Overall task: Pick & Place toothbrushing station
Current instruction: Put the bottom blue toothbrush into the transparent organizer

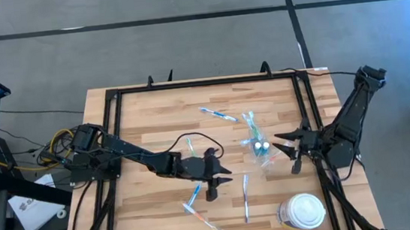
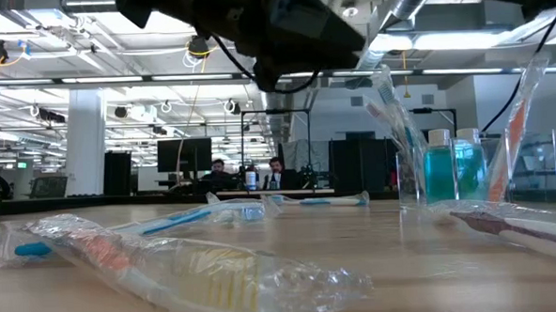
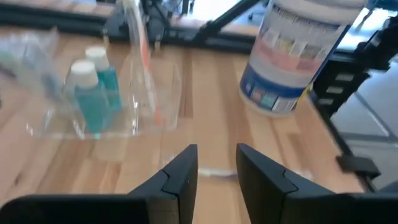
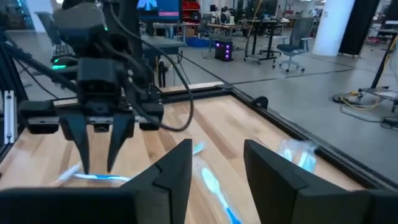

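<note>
Reaching step, by the look of it: left gripper [image 1: 212, 176] released, empty, over a wrapped toothbrush [image 1: 245, 196] just beside it; clear cup [image 1: 262, 148] (teal tubes inside) near the closing right gripper [image 1: 293, 152]. Next: lower, clench.

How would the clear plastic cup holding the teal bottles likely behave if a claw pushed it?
The cup looks thin and light, so it would probably slide easily. With the teal bottles and a tall wrapped toothbrush standing in it, it may tip, and its thin wall might flex.
</note>
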